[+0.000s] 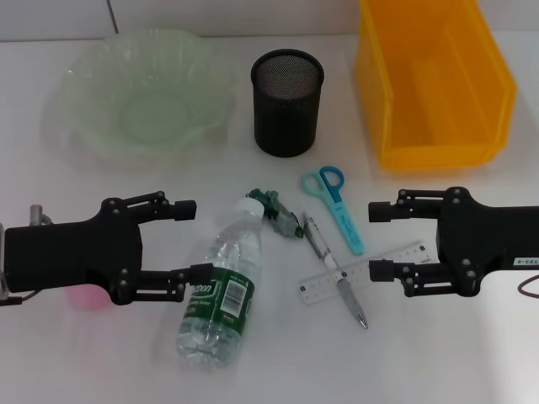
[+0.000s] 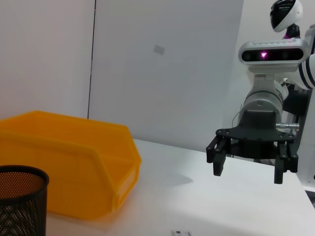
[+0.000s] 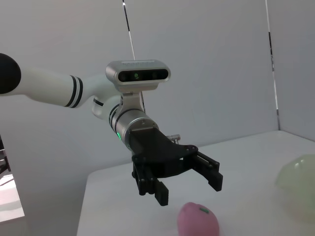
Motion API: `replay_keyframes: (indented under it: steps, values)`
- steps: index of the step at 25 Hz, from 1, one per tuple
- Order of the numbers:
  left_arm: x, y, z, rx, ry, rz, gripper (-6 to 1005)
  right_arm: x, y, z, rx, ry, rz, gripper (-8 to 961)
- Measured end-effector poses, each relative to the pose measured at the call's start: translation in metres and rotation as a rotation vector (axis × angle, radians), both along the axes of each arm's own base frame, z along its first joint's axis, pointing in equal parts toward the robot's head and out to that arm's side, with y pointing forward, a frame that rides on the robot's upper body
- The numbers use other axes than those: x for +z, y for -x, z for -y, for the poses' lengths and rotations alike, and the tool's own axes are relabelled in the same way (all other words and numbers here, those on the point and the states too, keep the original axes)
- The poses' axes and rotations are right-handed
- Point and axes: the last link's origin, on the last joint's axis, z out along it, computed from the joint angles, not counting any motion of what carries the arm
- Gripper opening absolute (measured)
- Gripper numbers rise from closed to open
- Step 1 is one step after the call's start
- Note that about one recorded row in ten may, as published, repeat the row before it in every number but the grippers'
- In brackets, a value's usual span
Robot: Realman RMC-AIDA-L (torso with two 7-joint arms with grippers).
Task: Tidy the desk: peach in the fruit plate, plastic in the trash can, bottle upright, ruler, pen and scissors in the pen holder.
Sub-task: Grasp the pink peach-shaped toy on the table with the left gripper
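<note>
On the white counter [image 1: 101, 362], the water bottle [image 1: 221, 296] lies on its side at centre, cap toward 12 o'clock. At its 3 o'clock lie the pen [image 1: 335, 271], the transparent ruler [image 1: 364, 273] and the teal scissors [image 1: 335, 204]. The left claw [image 1: 190, 238] hovers released at 9 o'clock, the pink peach [image 1: 88, 295] under its arm; the right claw [image 1: 379, 240] hovers released at 3 o'clock. Fruit plate [image 1: 93, 126], pen holder [image 1: 286, 103] and yellow trash can [image 1: 434, 80] line 12 o'clock.

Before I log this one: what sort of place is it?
Probably a lab or test room staged as a desk: a plain white desk against bare grey walls, desk clutter such as a mesh pen holder and scissors, and a yellow trash can.
</note>
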Motion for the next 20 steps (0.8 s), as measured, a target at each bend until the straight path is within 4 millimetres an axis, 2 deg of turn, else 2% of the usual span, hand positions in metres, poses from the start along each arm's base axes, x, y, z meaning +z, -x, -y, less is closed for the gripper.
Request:
replay_keyframes:
  steps: [8, 9, 10, 12, 15, 16, 17, 20]
  values:
    - [0.004, 0.004, 0.002, 0.013, -0.016, -0.003, 839, 0.002, -0.002, 0.0, -0.017, -0.003, -0.001, 731]
    - [0.016, 0.019, 0.005, 0.079, -0.094, 0.003, 836, 0.002, -0.002, 0.0, -0.021, -0.001, 0.001, 731]
    - [0.016, 0.019, 0.005, 0.079, -0.094, 0.003, 833, 0.003, -0.002, 0.0, -0.023, 0.002, 0.002, 731]
    - [0.024, 0.036, 0.011, 0.153, -0.153, -0.005, 826, 0.004, -0.001, 0.0, -0.027, 0.003, 0.002, 730]
    - [0.024, 0.036, 0.011, 0.153, -0.153, -0.005, 817, 0.006, -0.002, 0.0, -0.029, 0.002, 0.0, 730]
    - [0.027, 0.056, 0.023, 0.229, -0.199, -0.04, 814, 0.006, -0.002, 0.0, -0.028, 0.003, 0.0, 730]
    - [0.028, 0.064, 0.031, 0.244, -0.22, -0.056, 811, 0.005, -0.002, 0.0, -0.028, 0.004, 0.001, 730]
    - [0.027, 0.067, 0.033, 0.252, -0.226, -0.062, 801, 0.005, -0.002, 0.0, -0.029, 0.005, 0.004, 730]
